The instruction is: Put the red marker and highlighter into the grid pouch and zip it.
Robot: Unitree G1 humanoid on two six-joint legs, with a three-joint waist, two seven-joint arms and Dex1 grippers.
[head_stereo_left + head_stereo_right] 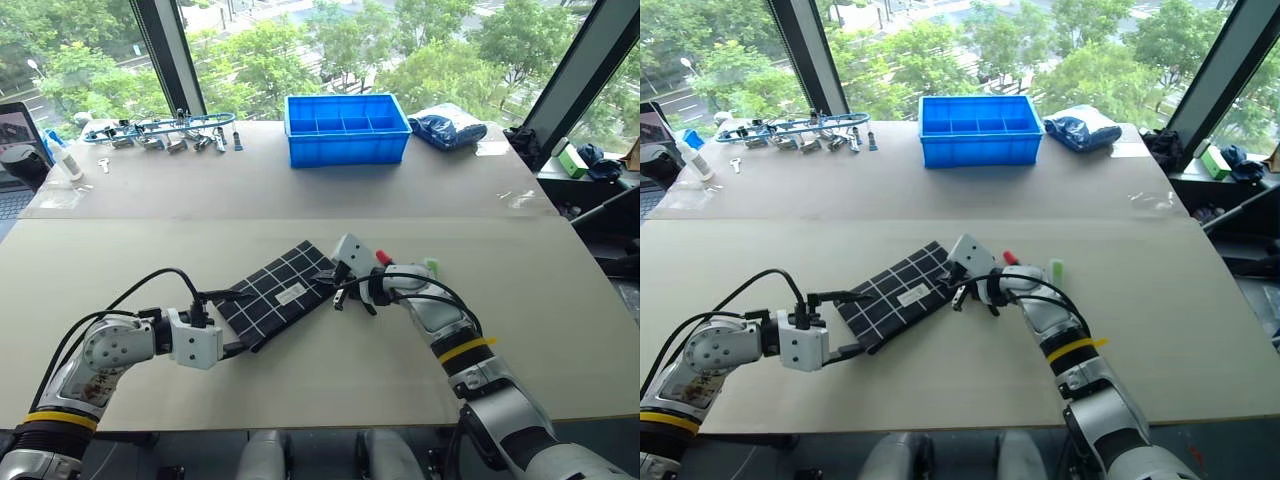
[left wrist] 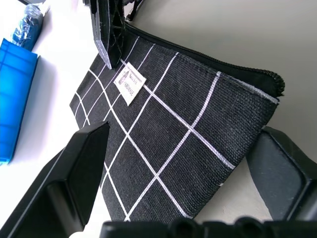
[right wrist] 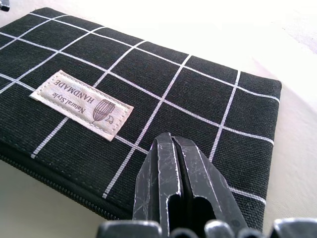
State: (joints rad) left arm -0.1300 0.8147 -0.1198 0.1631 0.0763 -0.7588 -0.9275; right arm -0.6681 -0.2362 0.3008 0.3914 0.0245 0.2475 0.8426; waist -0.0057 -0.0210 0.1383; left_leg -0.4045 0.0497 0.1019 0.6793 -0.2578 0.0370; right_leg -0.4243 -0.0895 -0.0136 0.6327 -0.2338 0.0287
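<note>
Black grid pouch (image 1: 278,293) lies flat on the pale surface (image 1: 150,250), between both claws.

Left claw (image 2: 188,163) straddles its near corner, jaws apart, not yet gripping; right claw (image 3: 178,193) clenched at the zipper end. Soft, light fabric will likely buckle, so pin a corner. Red marker (image 1: 382,257) and highlighter (image 1: 431,266) wait just beyond.

Bright daylight thru the windows (image 1: 330,40) at 12 o'clock; trees outside slightly washed out. Desk (image 1: 520,300) evenly lit w/ soft, faint shadows. Glare on plastic sheet (image 1: 520,198) at 2 o'clock. Wrist views: desk blown out to near white, pouch (image 3: 148,99) weave and label sharp, nearest end effector fingers (image 2: 74,173) soft, out of focus. Slight wide-angle bend at head-view edges.
</note>
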